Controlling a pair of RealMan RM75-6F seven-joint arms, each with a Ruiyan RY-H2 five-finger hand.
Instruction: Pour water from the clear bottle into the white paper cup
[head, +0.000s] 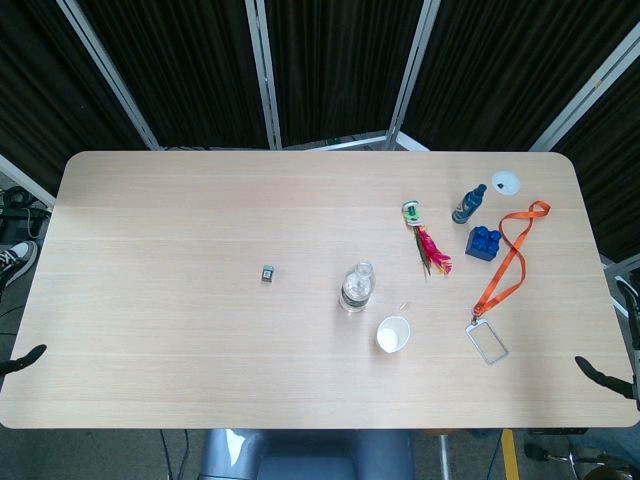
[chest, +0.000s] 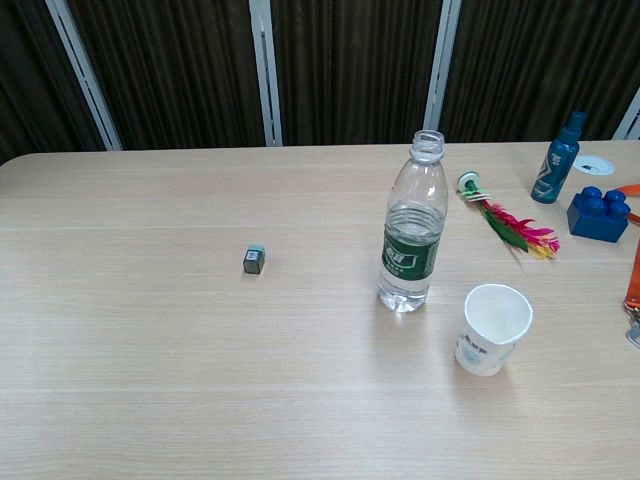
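Just left of the cup (chest: 491, 327), apart from it: bottle (chest: 411, 225) upright, uncapped, long axis vertical, mouth up | cup upright, mouth up, set near for a short pour | left hand (head: 22, 359), right hand (head: 604, 372) at table (head: 180, 330) edges, well off bottle; right hand's fingers open, left hand's fingers' state cannot be told

Robot test booth in a lab

A pale wooden table (head: 180, 330) stands before black curtains (head: 330, 60) hung on metal-framed panels (head: 262, 70); cables (head: 15, 200) trail on the floor off its far-left corner.
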